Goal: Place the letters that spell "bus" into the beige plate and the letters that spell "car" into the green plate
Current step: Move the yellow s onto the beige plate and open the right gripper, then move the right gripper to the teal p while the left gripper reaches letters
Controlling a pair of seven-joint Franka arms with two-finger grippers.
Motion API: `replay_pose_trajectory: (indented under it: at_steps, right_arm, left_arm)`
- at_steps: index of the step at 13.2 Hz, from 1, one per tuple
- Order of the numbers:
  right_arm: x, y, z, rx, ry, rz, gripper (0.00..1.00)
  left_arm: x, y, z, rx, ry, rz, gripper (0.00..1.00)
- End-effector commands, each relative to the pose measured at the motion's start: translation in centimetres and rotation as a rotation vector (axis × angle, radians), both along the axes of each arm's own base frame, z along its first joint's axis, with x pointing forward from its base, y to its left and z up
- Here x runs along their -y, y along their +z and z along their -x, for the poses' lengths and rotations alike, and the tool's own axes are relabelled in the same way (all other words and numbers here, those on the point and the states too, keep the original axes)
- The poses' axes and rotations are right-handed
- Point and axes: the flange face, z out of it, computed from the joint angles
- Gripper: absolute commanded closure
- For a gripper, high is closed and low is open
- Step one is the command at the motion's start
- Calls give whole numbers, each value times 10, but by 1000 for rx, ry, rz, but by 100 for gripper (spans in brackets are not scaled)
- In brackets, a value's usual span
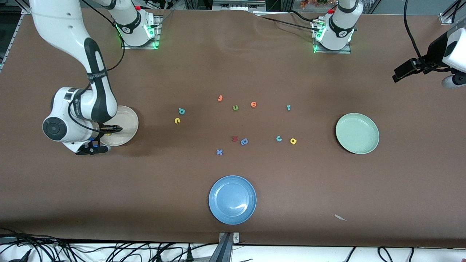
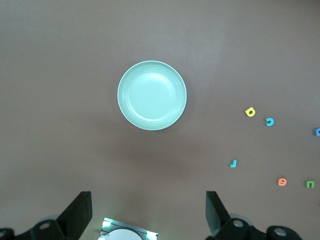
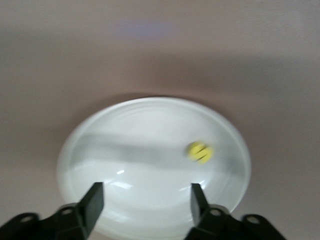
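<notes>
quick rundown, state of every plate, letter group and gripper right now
beige plate: holds one yellow letter
green plate: empty
blue plate: empty
teal c, yellow a, teal r: lying on the table
teal b, yellow u: lying on the table
right gripper: open over the beige plate, holding nothing
left gripper: open, waiting high over the table near the green plate

You have a brown table (image 1: 233, 65); plates plain cream-beige (image 1: 128, 120), pale mint-green (image 1: 357, 133), blue (image 1: 232, 199). Yellow s (image 3: 200, 152) in the beige plate. Teal c (image 1: 279, 138), yellow a (image 1: 293, 141).
</notes>
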Motion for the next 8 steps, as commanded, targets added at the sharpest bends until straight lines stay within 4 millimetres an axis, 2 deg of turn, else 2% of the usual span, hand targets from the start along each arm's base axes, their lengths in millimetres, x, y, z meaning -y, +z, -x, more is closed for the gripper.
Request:
replay_pose_trajectory:
  at_steps: [1, 3, 5, 7, 8]
  right_arm:
    - [-71, 18, 7, -19, -87, -28, 0]
    - [-114, 12, 13, -11, -187, -50, 1]
    - [-162, 7, 25, 19, -229, -23, 1]
    - [-211, 0, 44, 40, -269, 13, 1]
    - [-225, -7, 54, 47, -300, 34, 1]
  left_arm:
    - [2, 7, -2, -3, 7, 16, 0]
    - [3, 7, -2, -3, 4, 16, 0]
    - [19, 8, -2, -2, -24, 12, 0]
    - [19, 8, -2, -2, -27, 12, 0]
    - [17, 8, -2, 0, -24, 16, 0]
